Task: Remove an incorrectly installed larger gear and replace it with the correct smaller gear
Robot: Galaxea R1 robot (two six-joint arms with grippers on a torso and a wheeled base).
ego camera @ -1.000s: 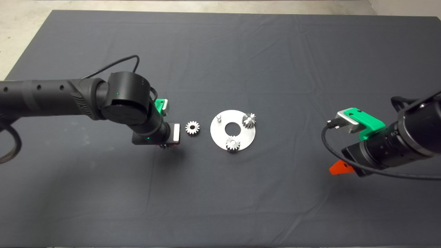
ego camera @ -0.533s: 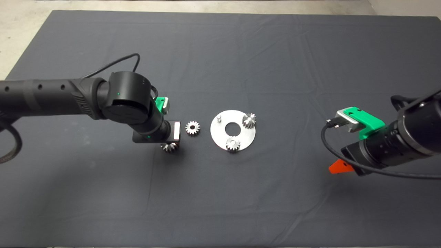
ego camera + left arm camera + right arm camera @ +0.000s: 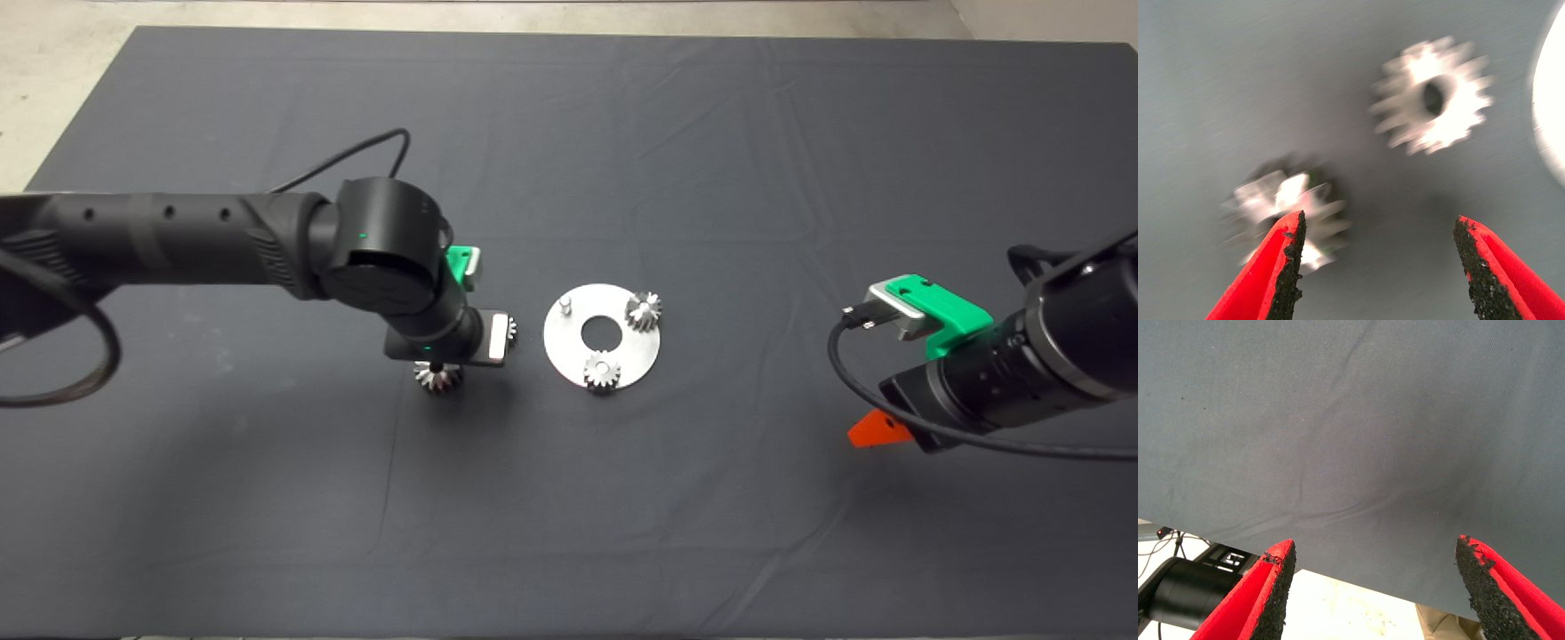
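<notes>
A round silver plate (image 3: 569, 356) lies mid-mat with two small gears (image 3: 643, 310) (image 3: 602, 370) on pegs and one bare peg (image 3: 564, 307). The larger gear (image 3: 438, 377) lies on the mat left of the plate, also blurred in the left wrist view (image 3: 1288, 207) by one fingertip. The smaller gear (image 3: 1431, 97) lies flat between it and the plate. In the head view only its edge (image 3: 513, 329) shows past the left wrist. My left gripper (image 3: 1378, 267) is open and empty, above the mat between both loose gears. My right gripper (image 3: 1375, 587) is open and empty.
The right arm hovers over the right side of the mat, with one red finger (image 3: 876, 433) showing. The dark mat (image 3: 622, 133) is wrinkled. Pale floor (image 3: 53, 53) lies beyond its far left edge. The plate's edge (image 3: 1551, 100) shows in the left wrist view.
My left arm has moved right, still partly covering the larger gear on the mat, and now covers most of the smaller gear. The right arm has not moved.
</notes>
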